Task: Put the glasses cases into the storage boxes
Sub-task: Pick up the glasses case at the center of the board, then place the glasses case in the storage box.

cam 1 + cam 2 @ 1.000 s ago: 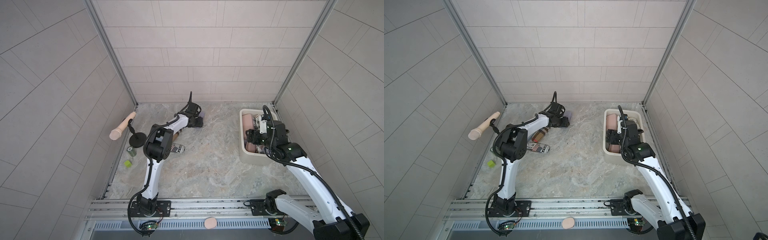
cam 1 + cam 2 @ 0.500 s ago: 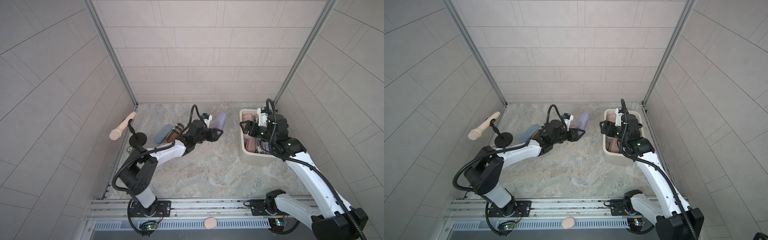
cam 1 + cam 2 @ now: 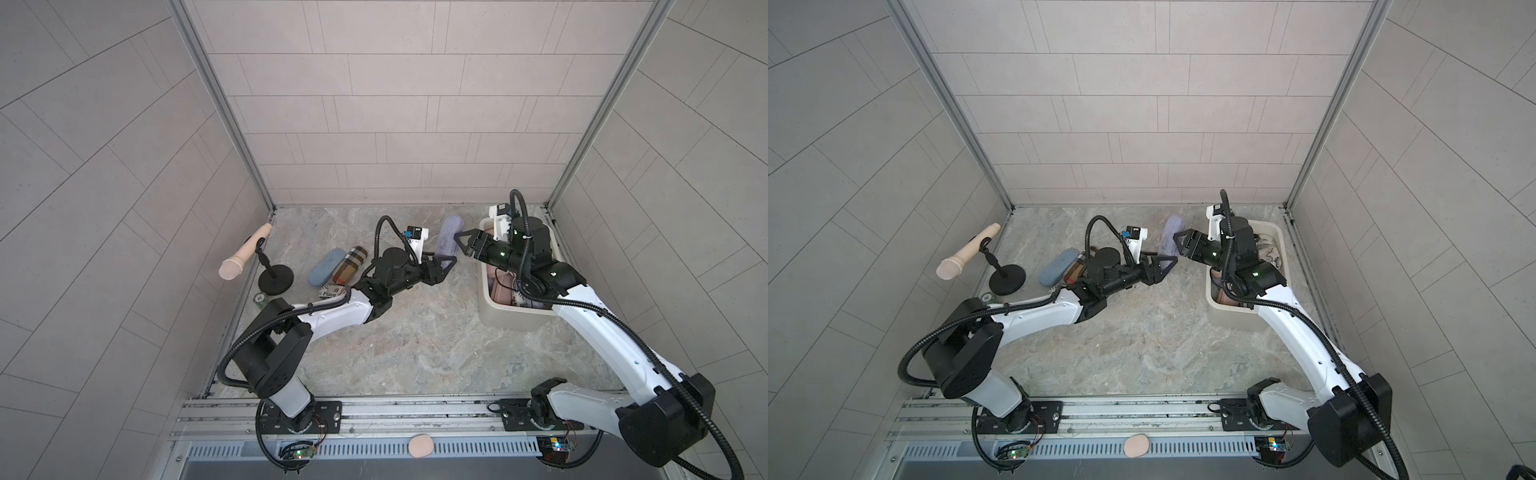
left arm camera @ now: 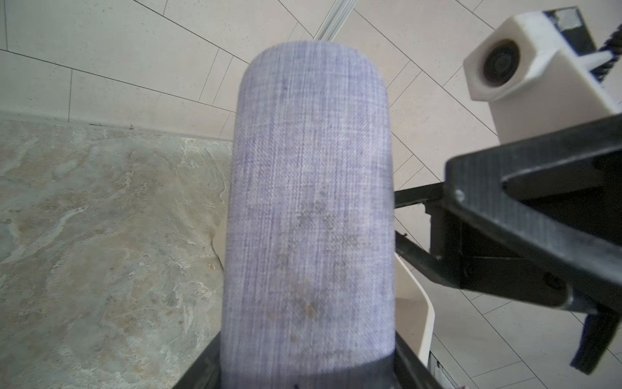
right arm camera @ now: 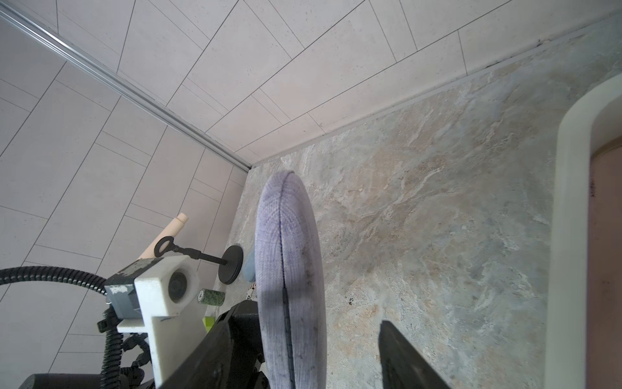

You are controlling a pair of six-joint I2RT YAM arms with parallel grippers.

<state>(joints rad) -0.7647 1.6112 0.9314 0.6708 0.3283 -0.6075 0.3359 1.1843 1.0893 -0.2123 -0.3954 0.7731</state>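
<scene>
Case: the lilac case (image 3: pixel 449 237) is off the table, standing nearly upright, just beside the tub (image 3: pixel 509 322) and not yet in it
Left gripper (image 3: pixel 444 266): clamped on the case's lower end; the upper end is free
Right gripper (image 3: pixel 460 245): jaws apart and holding nothing; it sits alongside the case's upper half, and the right wrist view shows a gap to one jaw
Tub: some cases already lie inside; I cannot count them
Handling: I judge the case light, a stiff shell under woven cloth, so the pads should not slip; it is a flattened oval, so I would pinch across the two broad faces near the middle, not the seamed edge
Waiting: blue case (image 3: pixel 326 272) and plaid case (image 3: pixel 349 270), side by side on the table
</scene>
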